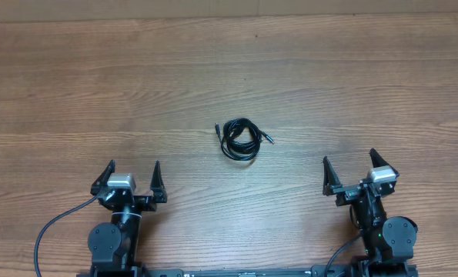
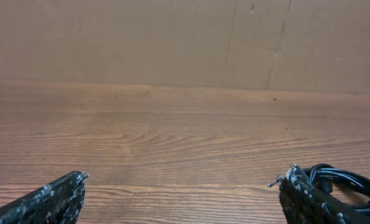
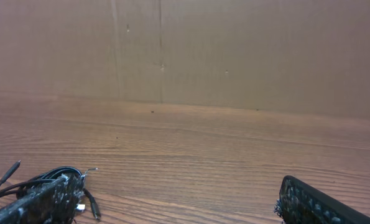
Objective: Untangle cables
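Found the cables (image 1: pixel 240 139) knotted into one small black coil on the table (image 1: pixel 213 61), well ahead of both sets of fingers and between them: forward and to the right of the left gripper (image 1: pixel 133 165), forward and to the left of the right gripper (image 1: pixel 349 158), touched by neither. Made out a roughly round bundle, slightly longer from one arm's side to the other, counting the loose ends. One plug end poking out toward the left gripper's side and away from the fingers, another sticking out toward the right gripper's side. Saw both pairs of fingers spread wide, pinching nothing, tips pointing away from the arm bases. Caught, from the left wrist, glossy loops just past that gripper's inner finger; from the right wrist, the same loops behind its inner finger, a thin plug tip slanting up beyond. Noted a pale brown wood-grain surface — and a plain brown wall (image 2: pixel 172 37) with vertical seams at its far edge.
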